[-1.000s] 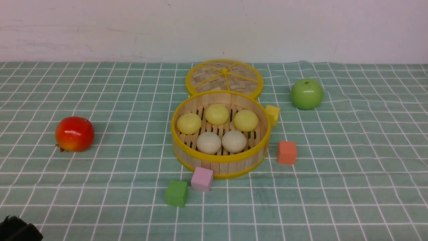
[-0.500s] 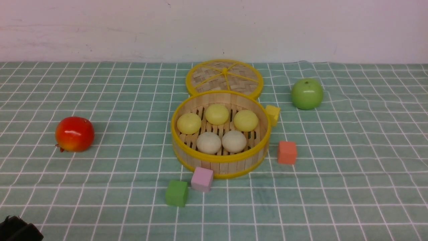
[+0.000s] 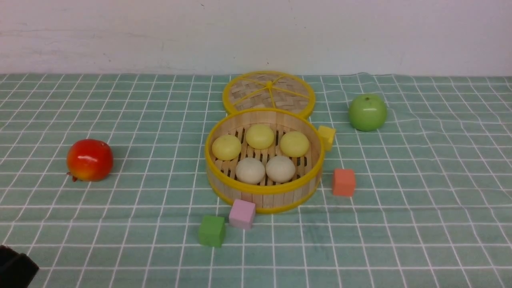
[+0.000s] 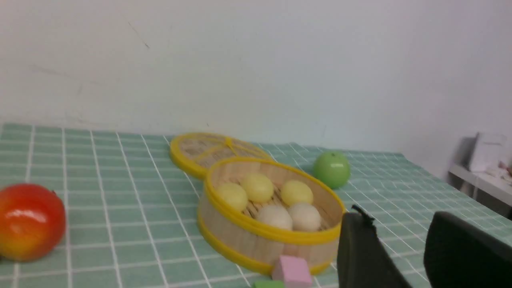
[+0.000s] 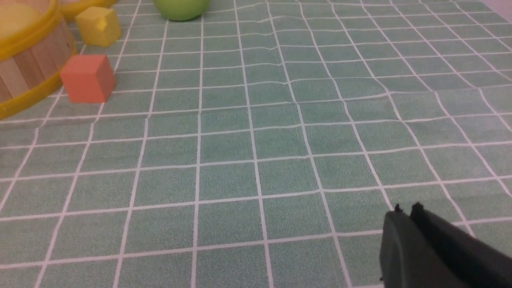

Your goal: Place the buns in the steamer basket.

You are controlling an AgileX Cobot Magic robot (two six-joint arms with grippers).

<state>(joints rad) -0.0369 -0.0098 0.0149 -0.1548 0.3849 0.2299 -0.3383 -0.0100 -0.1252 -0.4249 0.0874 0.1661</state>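
The steamer basket (image 3: pixel 264 194) stands upright mid-table on the green checked cloth. Five buns lie inside it: three pale yellow ones (image 3: pixel 259 136) at the back and two off-white ones (image 3: pixel 250 170) at the front. The basket also shows in the left wrist view (image 4: pixel 228 240) and the right wrist view (image 5: pixel 28 60). My left gripper (image 4: pixel 400 216) is open and empty, high above the cloth and well away from the basket. A black part of the left arm (image 3: pixel 14 268) shows at the front view's lower left corner. My right gripper (image 5: pixel 407 210) is shut and empty over bare cloth, far from the basket.
The flat woven lid (image 3: pixel 269 93) lies behind the basket. A red apple (image 3: pixel 89 160) sits at left and a green apple (image 3: pixel 367 112) at back right. Yellow (image 3: pixel 326 137), orange (image 3: pixel 343 182), pink (image 3: pixel 242 213) and green (image 3: pixel 211 231) cubes ring the basket.
The black part of the left arm at the lower left corner has risen slightly in the front view. Basket, buns and other objects have not moved.
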